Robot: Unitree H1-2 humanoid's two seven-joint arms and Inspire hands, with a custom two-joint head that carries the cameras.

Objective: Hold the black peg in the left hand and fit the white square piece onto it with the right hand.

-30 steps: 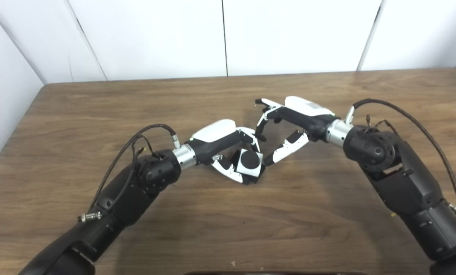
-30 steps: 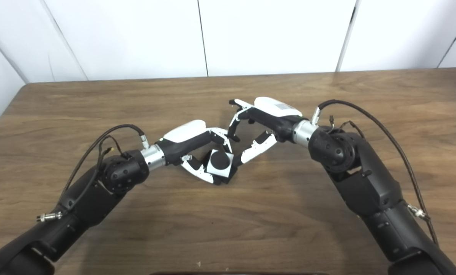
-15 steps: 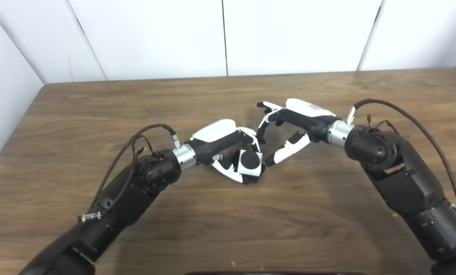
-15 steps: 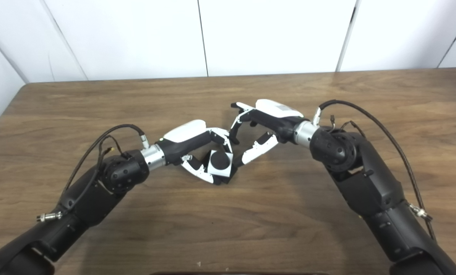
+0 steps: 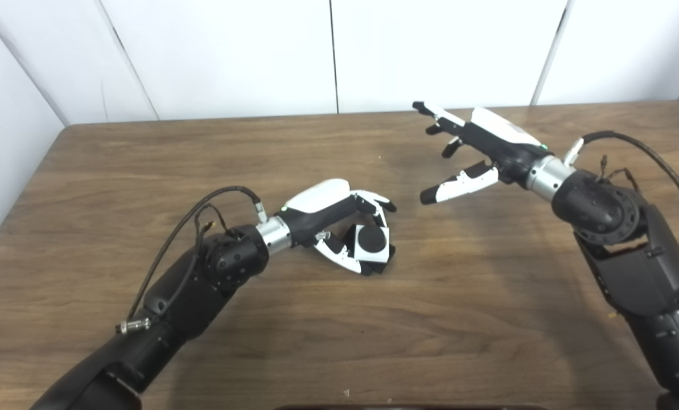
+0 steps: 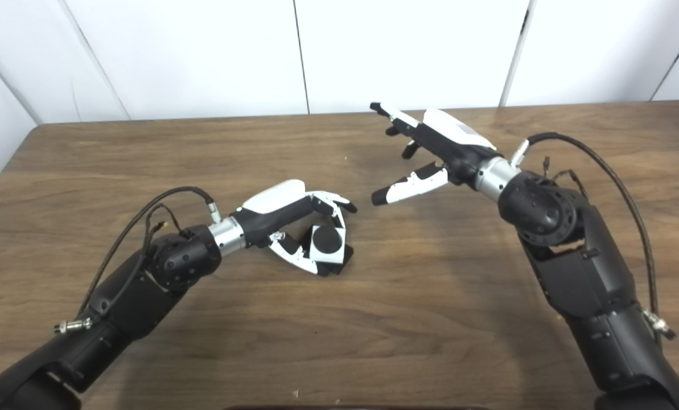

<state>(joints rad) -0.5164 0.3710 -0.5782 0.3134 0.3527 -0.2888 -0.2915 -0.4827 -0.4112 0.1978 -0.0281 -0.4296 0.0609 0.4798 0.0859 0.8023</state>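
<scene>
My left hand (image 5: 345,228) lies low on the table (image 5: 117,171) near its middle, fingers wrapped round the peg (image 5: 372,239), whose round black end shows in the centre of the square (image 5: 362,257). The white piece looks seated on it, so I judge the fitting itself done. My right hand (image 5: 476,154) hangs above the table toward the far edge, well apart from the left, fingers spread and holding nothing.

What worries me now is the grip on the left. The fingers curl over both peg and square, and I cannot tell how deep the peg sits in the hole. If the fit is shallow, any tilt or loosening of my left fingers could let the square slide off, or drop the pair onto the wood. Should I bring my right hand in again, its spread fingers could knock the square askew, since the thumb points toward my left fingertips.
</scene>
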